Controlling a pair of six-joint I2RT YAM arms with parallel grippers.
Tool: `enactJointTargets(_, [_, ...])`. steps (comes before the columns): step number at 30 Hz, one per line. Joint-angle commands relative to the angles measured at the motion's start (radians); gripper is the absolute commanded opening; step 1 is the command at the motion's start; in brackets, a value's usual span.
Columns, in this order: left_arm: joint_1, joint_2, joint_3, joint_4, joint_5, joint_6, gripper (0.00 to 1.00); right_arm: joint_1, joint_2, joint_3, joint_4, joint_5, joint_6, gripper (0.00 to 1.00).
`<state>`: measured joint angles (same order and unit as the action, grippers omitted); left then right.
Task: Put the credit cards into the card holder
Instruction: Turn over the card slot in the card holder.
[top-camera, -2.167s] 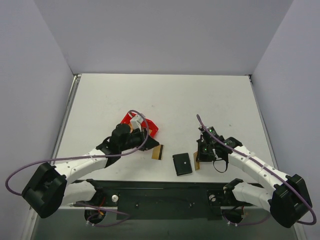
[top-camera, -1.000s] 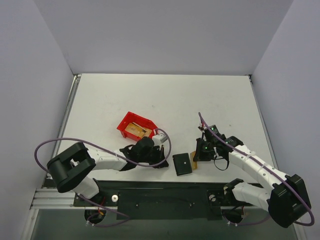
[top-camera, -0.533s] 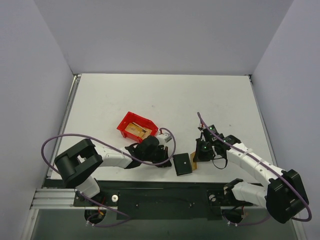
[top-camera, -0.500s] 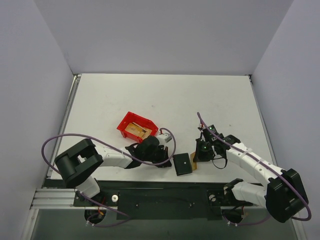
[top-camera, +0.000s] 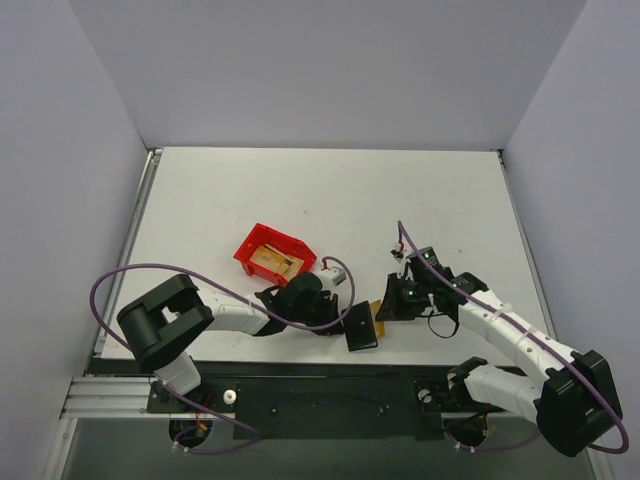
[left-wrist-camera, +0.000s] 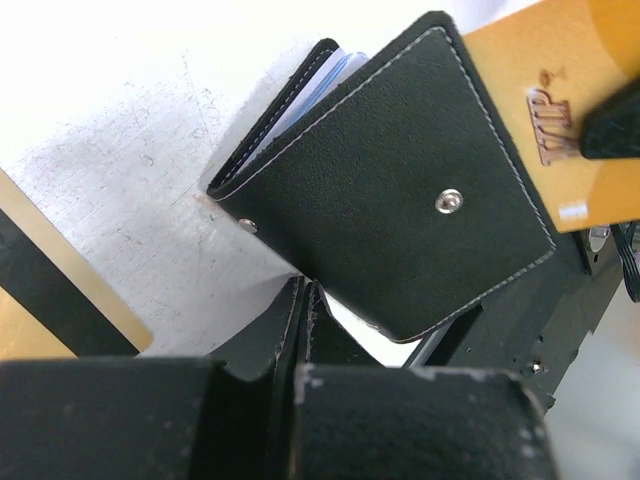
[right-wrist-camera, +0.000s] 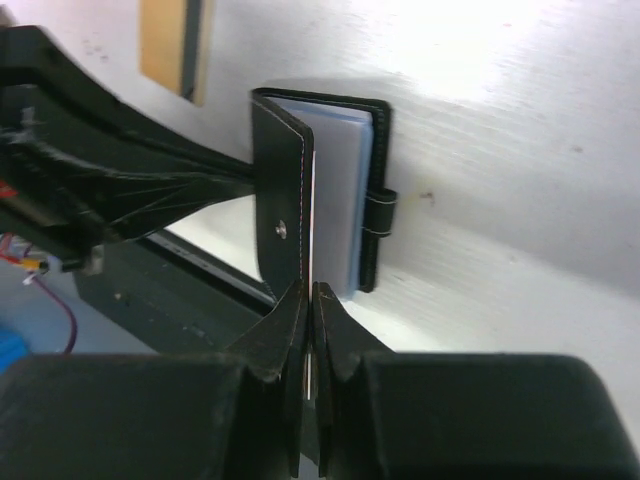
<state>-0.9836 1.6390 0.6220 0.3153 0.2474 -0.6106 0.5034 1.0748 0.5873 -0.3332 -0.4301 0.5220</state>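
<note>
Found wallet (top-camera: 361, 327) tipped ajar near worktop (top-camera: 330, 190) front edge, just ahead of left pincer (left-wrist-camera: 300, 290), tips pressed together by its cover. Saw right pincer (right-wrist-camera: 312, 300) clamped on card (left-wrist-camera: 510, 60), edge at wallet's open side.

Blk matt stitched leather-look wallet (left-wrist-camera: 380, 160), shiny metal stud (left-wrist-camera: 453, 201), smooth gold card (left-wrist-camera: 515, 70)

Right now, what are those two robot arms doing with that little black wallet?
The left gripper pinches the black card holder by its cover, propping it open. The right gripper holds a gold card, its edge tucked under that cover. More cards sit in the red bin.
</note>
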Motion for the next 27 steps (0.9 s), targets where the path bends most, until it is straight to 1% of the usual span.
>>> enactJointTargets(1, [-0.007, 0.027, 0.031, 0.018, 0.007, 0.017, 0.00, -0.005, -0.030, 0.005, 0.048, -0.119, -0.001, 0.00])
enactJointTargets(9, [-0.007, 0.027, 0.015, 0.034, 0.010, 0.008, 0.00, -0.003, -0.015, -0.001, 0.120, -0.200, 0.032, 0.00])
enactJointTargets(13, [-0.007, 0.013, -0.016, 0.053, 0.001, -0.014, 0.00, 0.001, 0.025, -0.001, 0.177, -0.234, 0.056, 0.00])
enactJointTargets(17, [-0.007, 0.013, -0.051, 0.094, -0.003, -0.040, 0.00, 0.023, 0.074, 0.008, 0.217, -0.231, 0.072, 0.00])
enactJointTargets(23, [-0.007, 0.005, -0.102, 0.137, 0.001, -0.057, 0.00, 0.112, 0.148, 0.029, 0.273, -0.187, 0.092, 0.00])
enactJointTargets(27, [-0.009, -0.027, -0.122, 0.113, -0.003, -0.054, 0.00, 0.158, 0.186, 0.029, 0.313, -0.130, 0.110, 0.00])
